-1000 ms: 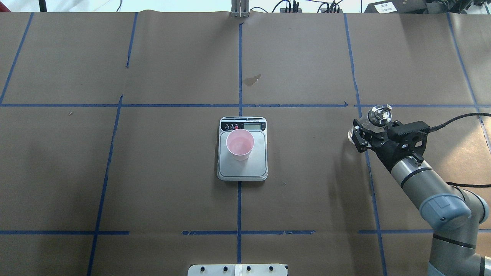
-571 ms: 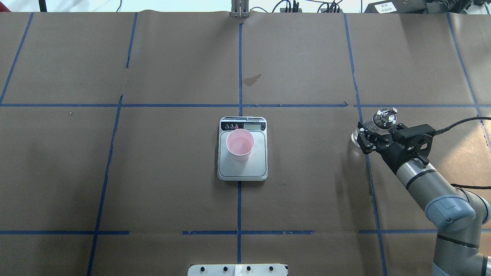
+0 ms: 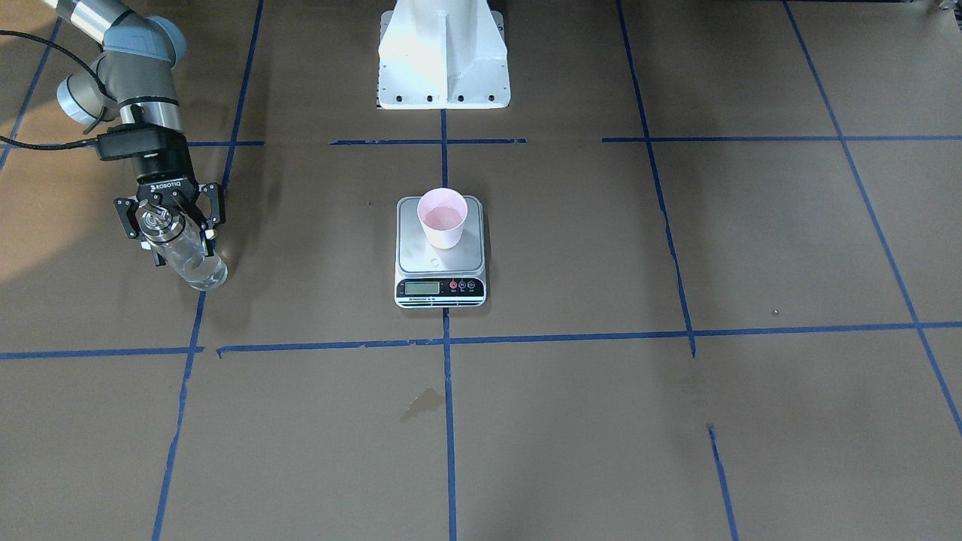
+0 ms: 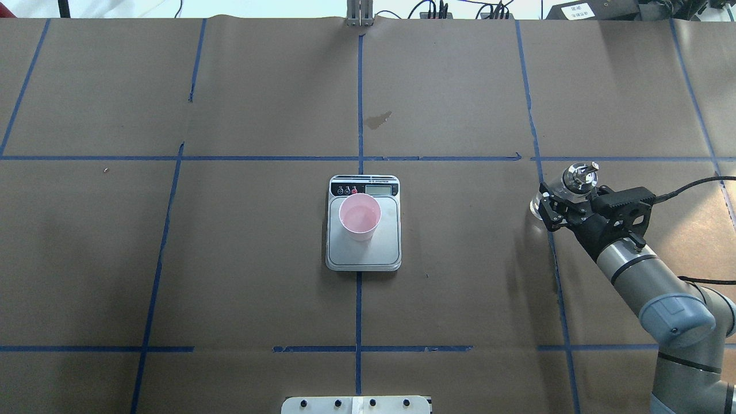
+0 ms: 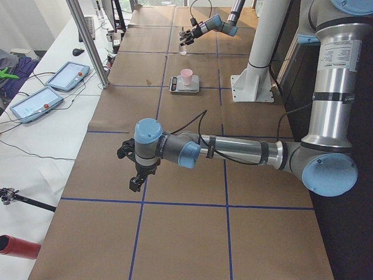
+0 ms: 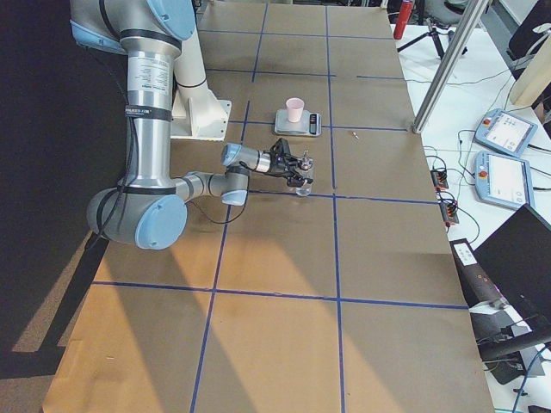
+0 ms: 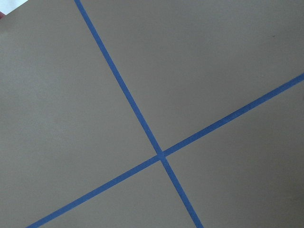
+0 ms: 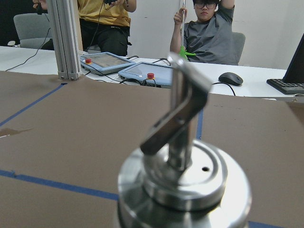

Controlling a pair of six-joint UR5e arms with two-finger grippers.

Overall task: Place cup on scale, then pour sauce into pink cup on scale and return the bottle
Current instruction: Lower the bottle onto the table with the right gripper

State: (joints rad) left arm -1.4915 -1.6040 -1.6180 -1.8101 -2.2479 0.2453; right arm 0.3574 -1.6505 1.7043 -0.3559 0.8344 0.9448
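The cup [image 4: 360, 216] stands upright about the middle of the scale's [image 4: 363, 256] platform. The scale sits at the centre of the table [image 4: 247, 241], on a blue tape line [image 4: 358, 310], with its display on the side away from the robot. I cannot tell from here how much is in the cup. The bottle [image 3: 192, 261] is well off to the robot's right, near another tape line, its base low at the table; whether it touches the paper I cannot make out. The right tool [image 3: 170, 222] has it, the fingers closed on the glass just under the metal cap [image 4: 579, 174], whose spout fills my right wrist view. The left tool [image 5: 136, 182] hangs over the paper well apart from everything. It shows only in the left side view, so I cannot tell whether it is open.
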